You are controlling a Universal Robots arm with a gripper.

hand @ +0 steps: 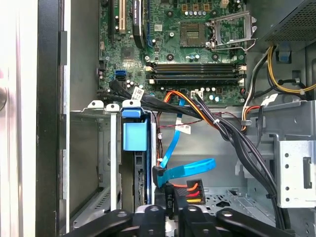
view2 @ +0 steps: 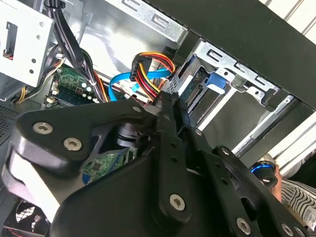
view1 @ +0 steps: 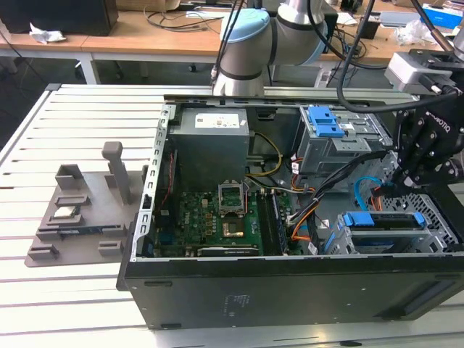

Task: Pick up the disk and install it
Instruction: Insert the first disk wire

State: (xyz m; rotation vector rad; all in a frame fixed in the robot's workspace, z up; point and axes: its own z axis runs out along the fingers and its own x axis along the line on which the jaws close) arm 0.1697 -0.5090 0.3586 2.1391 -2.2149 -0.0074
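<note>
The disk (view1: 380,221), silver-grey with a bright blue frame, sits edge-up in the drive cage (view1: 435,217) at the front corner of the open computer case, toward the exterior view's right. In the first wrist view its blue tab (hand: 134,136) stands in a cage slot. The black gripper (view1: 400,183) hangs just above the cage beside the disk. In both wrist views its fingers (hand: 148,215) look closed on a black power connector (hand: 171,197) with red, orange and yellow wires. That connector (view2: 148,66) hangs close to the disk's end (view2: 213,81).
A blue data cable (hand: 182,170) loops beside the connector, and a black cable bundle (hand: 237,143) crosses the case. The motherboard (view1: 217,217), power supply (view1: 214,141) and an upper bay with a blue latch (view1: 324,122) surround the cage. A grey fixture (view1: 80,217) holding a small silver chip (view1: 67,212) lies outside on the slatted table.
</note>
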